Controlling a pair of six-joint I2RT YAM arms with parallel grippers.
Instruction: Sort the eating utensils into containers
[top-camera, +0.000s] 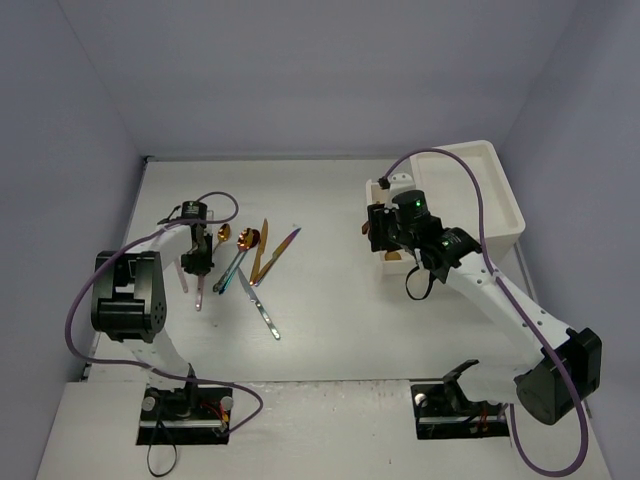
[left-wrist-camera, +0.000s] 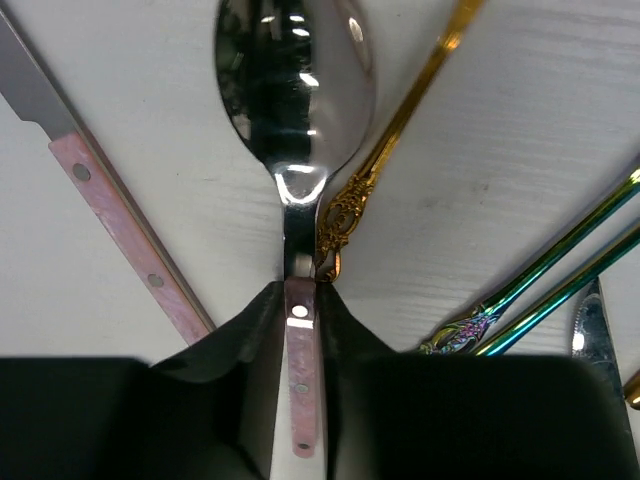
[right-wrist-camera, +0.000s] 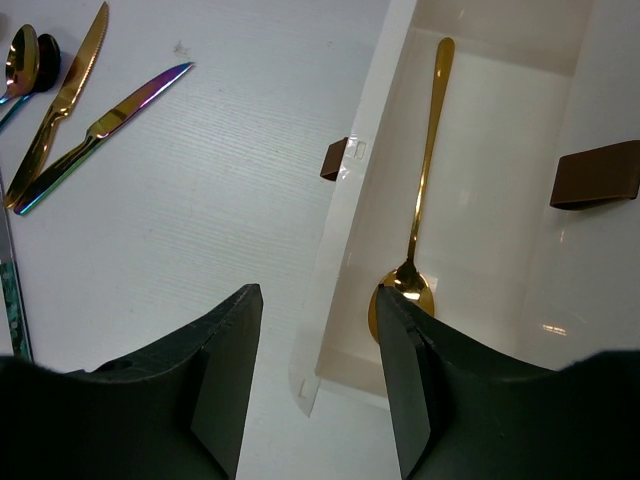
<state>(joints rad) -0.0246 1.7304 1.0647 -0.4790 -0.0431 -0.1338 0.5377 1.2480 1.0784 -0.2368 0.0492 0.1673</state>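
Two grippers are in view.

1. Left gripper (left-wrist-camera: 300, 300): the jaws stand narrow, pinching the pink handle of a silver-bowled spoon (left-wrist-camera: 295, 90). The spoon lies on the white table (left-wrist-camera: 520, 120), bowl pointing away from the wrist.
2. Beside the spoon on one side lies a pink-handled knife (left-wrist-camera: 120, 215). On the other, an ornate gold handle (left-wrist-camera: 400, 120) rests against the spoon's neck. Two blue-green iridescent handles (left-wrist-camera: 560, 260) lie further out.
3. Right gripper (right-wrist-camera: 318, 300): the jaws stand wide with nothing between them, above the side wall of a cream-white drawer (right-wrist-camera: 365, 170).
4. One gold spoon (right-wrist-camera: 425, 160) lies inside that drawer, bowl toward the gripper. A brown handle (right-wrist-camera: 597, 175) shows on the neighbouring drawer.
5. On the table beside the drawer lie a gold knife (right-wrist-camera: 60, 100) and an iridescent knife (right-wrist-camera: 100, 125).
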